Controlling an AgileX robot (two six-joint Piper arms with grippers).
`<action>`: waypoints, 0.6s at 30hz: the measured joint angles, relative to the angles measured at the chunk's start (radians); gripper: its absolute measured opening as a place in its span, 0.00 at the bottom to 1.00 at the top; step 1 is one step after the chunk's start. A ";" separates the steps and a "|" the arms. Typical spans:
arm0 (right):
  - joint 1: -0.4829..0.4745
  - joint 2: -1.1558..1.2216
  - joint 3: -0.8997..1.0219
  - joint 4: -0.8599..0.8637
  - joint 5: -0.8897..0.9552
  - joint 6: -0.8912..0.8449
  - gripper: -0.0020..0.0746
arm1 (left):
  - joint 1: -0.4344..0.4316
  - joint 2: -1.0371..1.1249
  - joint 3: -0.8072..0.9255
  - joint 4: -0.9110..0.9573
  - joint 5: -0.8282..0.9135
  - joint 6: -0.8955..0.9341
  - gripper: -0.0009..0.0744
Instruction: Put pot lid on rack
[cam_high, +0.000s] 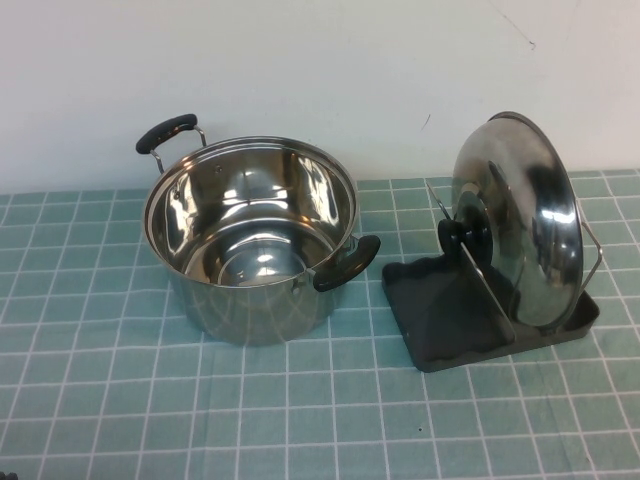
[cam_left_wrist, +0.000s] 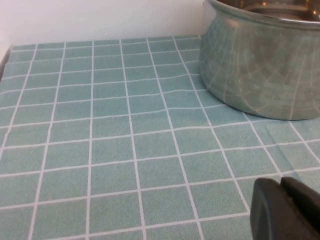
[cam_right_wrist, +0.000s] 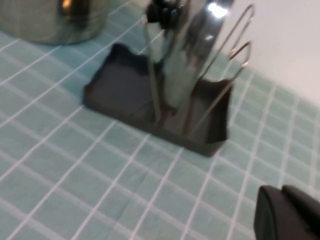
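Note:
The shiny steel pot lid stands on edge in the rack, leaning between the silver wire loops, with its black knob facing the pot. The rack is a dark grey tray at the right of the table. In the right wrist view the lid and the rack lie ahead of my right gripper, which is shut, empty and well clear of them. My left gripper is shut and empty, low over the mat near the pot. Neither gripper shows in the high view.
A deep steel pot with two black handles stands open left of the rack; it also shows in the left wrist view and the right wrist view. A green checked mat covers the table. A white wall runs behind.

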 joint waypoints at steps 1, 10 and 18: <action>0.000 -0.014 0.014 -0.008 -0.028 0.002 0.02 | 0.000 0.000 0.000 0.000 0.000 0.000 0.01; -0.065 -0.182 0.258 -0.141 -0.235 0.115 0.02 | 0.000 0.000 0.000 0.000 0.000 -0.013 0.01; -0.071 -0.208 0.336 -0.308 -0.256 0.407 0.02 | 0.000 0.000 0.000 0.000 0.002 -0.018 0.01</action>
